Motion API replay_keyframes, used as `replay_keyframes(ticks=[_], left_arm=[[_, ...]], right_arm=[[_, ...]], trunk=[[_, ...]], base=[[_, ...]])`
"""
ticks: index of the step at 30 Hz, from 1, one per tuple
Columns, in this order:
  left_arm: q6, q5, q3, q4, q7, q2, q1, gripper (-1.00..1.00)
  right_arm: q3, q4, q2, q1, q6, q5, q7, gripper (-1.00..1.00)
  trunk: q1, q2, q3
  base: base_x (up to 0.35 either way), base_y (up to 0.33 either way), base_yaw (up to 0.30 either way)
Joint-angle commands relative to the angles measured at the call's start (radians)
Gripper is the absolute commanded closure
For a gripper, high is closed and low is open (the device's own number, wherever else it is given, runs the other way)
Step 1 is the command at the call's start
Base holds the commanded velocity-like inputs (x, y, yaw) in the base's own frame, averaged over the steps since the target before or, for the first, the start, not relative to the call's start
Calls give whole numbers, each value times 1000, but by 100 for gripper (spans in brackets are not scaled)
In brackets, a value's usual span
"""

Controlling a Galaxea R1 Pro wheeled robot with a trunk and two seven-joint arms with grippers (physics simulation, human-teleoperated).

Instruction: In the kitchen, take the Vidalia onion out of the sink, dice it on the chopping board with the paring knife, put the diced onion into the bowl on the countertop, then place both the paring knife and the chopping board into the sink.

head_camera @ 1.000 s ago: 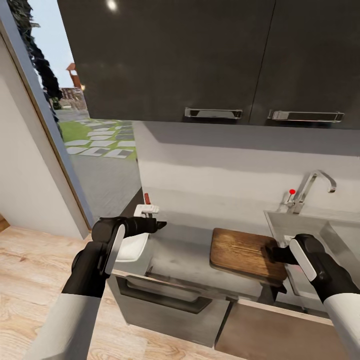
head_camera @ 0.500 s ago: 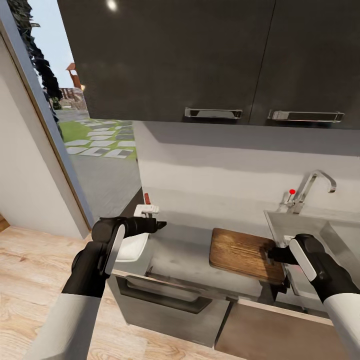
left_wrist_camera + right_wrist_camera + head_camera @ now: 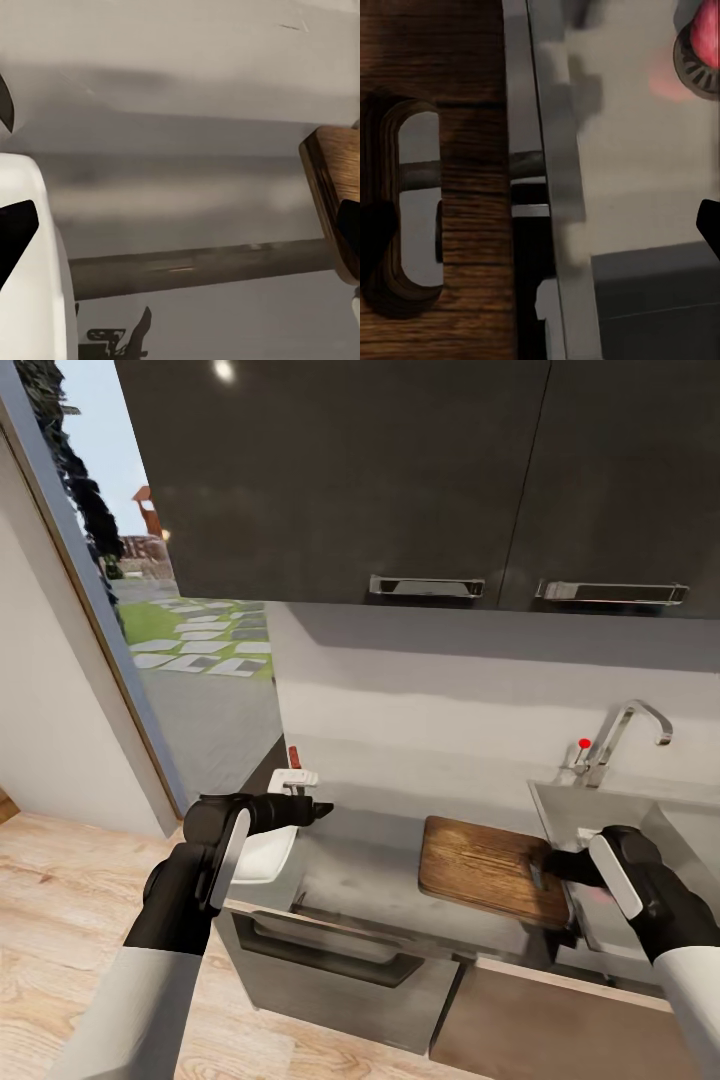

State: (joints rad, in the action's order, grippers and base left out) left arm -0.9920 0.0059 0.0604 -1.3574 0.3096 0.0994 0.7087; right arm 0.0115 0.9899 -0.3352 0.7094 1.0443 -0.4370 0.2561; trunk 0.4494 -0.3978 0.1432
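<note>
Right pincer [image 3: 545,867] over chopping board [image 3: 480,865] edge (sink-side).

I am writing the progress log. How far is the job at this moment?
Early stage, by appearance. The chopping board lies bare on the countertop, not yet in the sink. In hand: the right hand is at the board's sink-side end, near its handle slot; its grip cannot be judged. The left hand hovers above the white bowl. Left: onion out of the sink, diced and into the bowl, then knife and board into the sink.
</note>
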Motion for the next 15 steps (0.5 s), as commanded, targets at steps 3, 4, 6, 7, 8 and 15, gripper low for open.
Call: replay_keyframes(ticks=[3, 4, 6, 7, 8, 15], left_arm=[[-5, 0, -1, 0, 2, 0, 1, -100], [-5, 0, -1, 0, 2, 0, 1, -100], [-4, 0, -1, 0, 2, 0, 1, -100], [-4, 0, -1, 0, 2, 1, 1, -100], [-4, 0, -1, 1, 2, 1, 1, -100], [-2, 0, 1, 15, 4, 3, 1, -100]], right_arm=[[14, 10, -6, 1, 3, -11, 9, -100], [17, 14, -6, 1, 3, -11, 9, -100], [31, 29, -9, 1, 3, -11, 9, -100], [36, 37, -10, 1, 3, -11, 9, -100], [40, 43, -11, 1, 3, -11, 9, -100], [47, 60, -15, 1, 3, -8, 12, -100]], trunk=[[1, -2, 2], [1, -2, 2], [1, -2, 2], [1, -2, 2], [1, -2, 2], [1, -2, 2]], base=[[0, 0, 0], [0, 0, 0], [0, 0, 0], [0, 0, 0], [0, 0, 0], [0, 0, 0]])
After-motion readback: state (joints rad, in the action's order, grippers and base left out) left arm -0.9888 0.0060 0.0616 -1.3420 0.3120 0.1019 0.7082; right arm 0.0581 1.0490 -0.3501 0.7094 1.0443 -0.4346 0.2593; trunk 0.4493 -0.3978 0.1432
